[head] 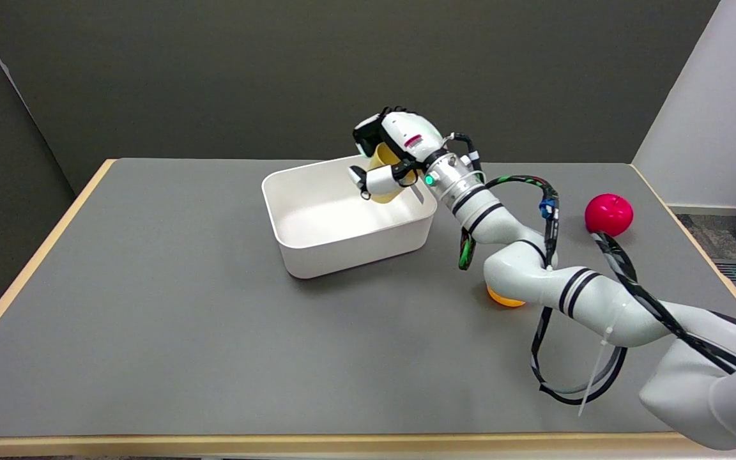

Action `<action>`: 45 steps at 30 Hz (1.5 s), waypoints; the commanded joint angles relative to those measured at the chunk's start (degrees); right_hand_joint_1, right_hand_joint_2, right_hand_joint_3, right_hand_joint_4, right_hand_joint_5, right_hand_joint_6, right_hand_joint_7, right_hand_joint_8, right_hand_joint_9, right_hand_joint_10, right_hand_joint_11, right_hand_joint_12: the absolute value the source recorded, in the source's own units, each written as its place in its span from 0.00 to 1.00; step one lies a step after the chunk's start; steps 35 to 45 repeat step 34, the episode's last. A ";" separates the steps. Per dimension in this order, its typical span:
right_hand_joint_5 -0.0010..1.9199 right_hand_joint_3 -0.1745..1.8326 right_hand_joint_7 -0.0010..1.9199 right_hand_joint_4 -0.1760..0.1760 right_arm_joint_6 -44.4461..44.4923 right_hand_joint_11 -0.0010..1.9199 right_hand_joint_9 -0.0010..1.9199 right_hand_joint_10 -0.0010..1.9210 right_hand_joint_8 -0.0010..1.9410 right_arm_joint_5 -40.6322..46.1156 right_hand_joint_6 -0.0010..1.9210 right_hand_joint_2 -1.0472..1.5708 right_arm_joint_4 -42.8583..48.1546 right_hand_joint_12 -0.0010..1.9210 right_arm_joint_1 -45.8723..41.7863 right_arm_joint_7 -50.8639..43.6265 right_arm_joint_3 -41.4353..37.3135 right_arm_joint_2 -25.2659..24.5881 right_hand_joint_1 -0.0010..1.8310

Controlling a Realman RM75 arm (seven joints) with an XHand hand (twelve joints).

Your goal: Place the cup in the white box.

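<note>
My right hand [392, 156] is wrapped around the small pale-yellow plastic cup [383, 174], fingers closed on its sides, holding it over the far right corner of the white rectangular plastic box [317, 252] — above the rim, not yet resting inside. Judged progress: pick-up and carry done; lowering and letting go remain. The box interior looks bare. Hard to read — most of the cup is behind my fingers, so I cannot tell its tilt or whether it touches the wall. An orange round object [505, 298] is mostly hidden under my forearm; a red ball-like object [608, 214] sits well apart on the grey table [151, 306].
</note>
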State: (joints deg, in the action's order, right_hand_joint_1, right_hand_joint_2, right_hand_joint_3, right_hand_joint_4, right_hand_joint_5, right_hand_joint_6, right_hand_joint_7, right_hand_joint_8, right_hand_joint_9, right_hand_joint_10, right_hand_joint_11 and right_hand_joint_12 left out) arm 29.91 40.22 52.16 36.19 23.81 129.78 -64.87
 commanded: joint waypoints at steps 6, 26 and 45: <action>0.11 0.57 0.05 0.56 -1.22 0.00 0.01 0.28 0.15 5.90 0.26 0.63 2.05 0.54 -1.72 2.05 0.83 -1.80 0.25; 0.11 0.50 0.05 0.57 13.82 0.00 0.00 0.23 0.13 6.02 0.21 0.65 23.05 0.46 -22.84 1.49 -13.76 2.89 0.25; 0.10 0.57 0.08 0.51 23.62 0.00 0.01 0.34 0.19 9.73 0.25 0.64 29.38 0.54 -33.44 1.97 -15.22 6.57 0.24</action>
